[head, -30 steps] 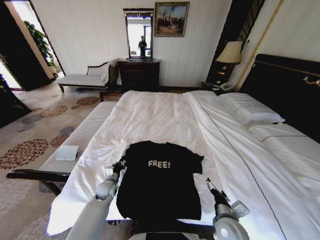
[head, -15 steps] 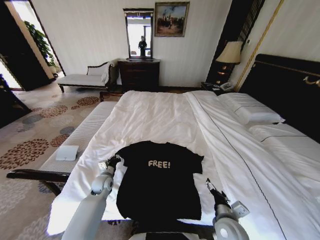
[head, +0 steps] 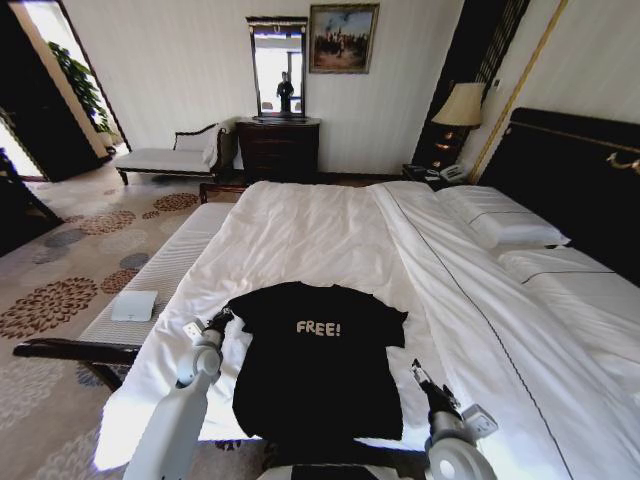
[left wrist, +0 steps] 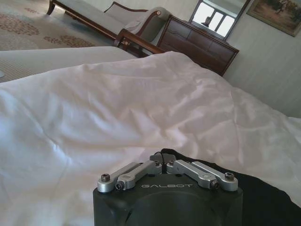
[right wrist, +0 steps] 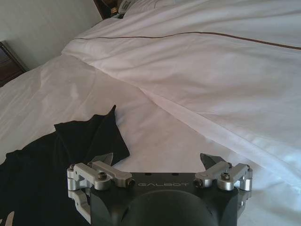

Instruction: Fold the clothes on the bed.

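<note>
Left gripper (head: 217, 320): down at the T-shirt's left sleeve, at the sleeve's outer edge; in the left wrist view (left wrist: 163, 162) its fingers are drawn together with a peak of black cloth pinched between the tips, so it is clenched on the sleeve.
Right gripper (head: 418, 371): low over the white sheet, just beside the shirt's right side below the right sleeve; in the right wrist view (right wrist: 157, 162) its fingers stand wide apart with nothing between them, so it is released.
T-shirt (head: 318, 355): black, lying flat and face up near the foot of the bed (head: 330, 230), white "FREE!" lettering on the chest, collar pointing away from the robot, hem nearest the robot; both sleeves spread out.
Sleeve by the right gripper: the right sleeve's pointed corner (right wrist: 112, 113) lies ahead of the open fingers, apart from them; the shirt's side edge runs next to the left-hand finger.
Step in hand: by my reading, pulling the left sleeve out flat before folding, with one sleeve gripped and the shirt not yet folded anywhere.
Next move calls for: probably a firm hold on the thin cloth, then laying the sleeve out flat and letting go of it without dragging the whole shirt; the right side has yet to be grasped.
Risk: the soft cloth may slip out or bunch.
</note>
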